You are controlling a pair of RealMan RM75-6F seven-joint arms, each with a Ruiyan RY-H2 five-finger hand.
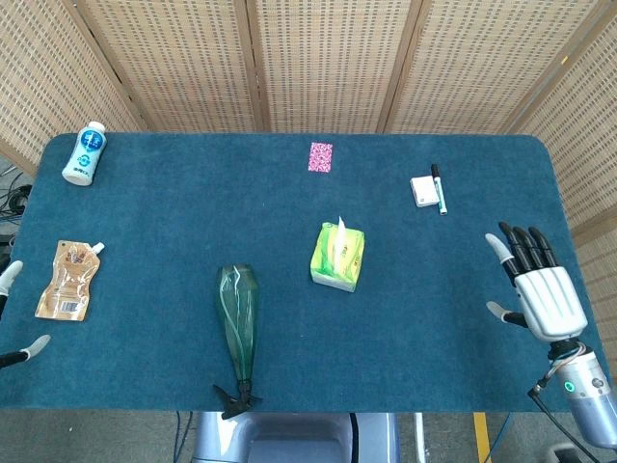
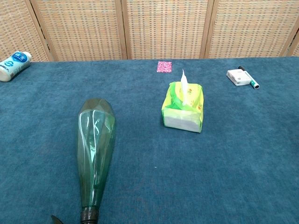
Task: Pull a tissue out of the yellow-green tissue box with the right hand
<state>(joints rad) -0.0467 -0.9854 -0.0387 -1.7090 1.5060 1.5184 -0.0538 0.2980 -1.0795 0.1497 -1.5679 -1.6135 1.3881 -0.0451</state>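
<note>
The yellow-green tissue box [image 1: 338, 257] [image 2: 183, 107] sits near the middle of the blue table, a white tissue [image 1: 339, 228] [image 2: 184, 80] standing up from its slot. My right hand [image 1: 538, 285] hovers over the table's right edge, fingers spread and holding nothing, well to the right of the box. Only the fingertips of my left hand [image 1: 12, 318] show at the far left edge, apart and with nothing between them. Neither hand appears in the chest view.
A green plastic bottle [image 1: 238, 328] [image 2: 95, 149] lies on its side left of the box. A pouch [image 1: 67, 280] and a white bottle [image 1: 85, 153] lie at left. A pink card [image 1: 320, 156] is at the back; a white pad with a pen [image 1: 429, 189] sits back right.
</note>
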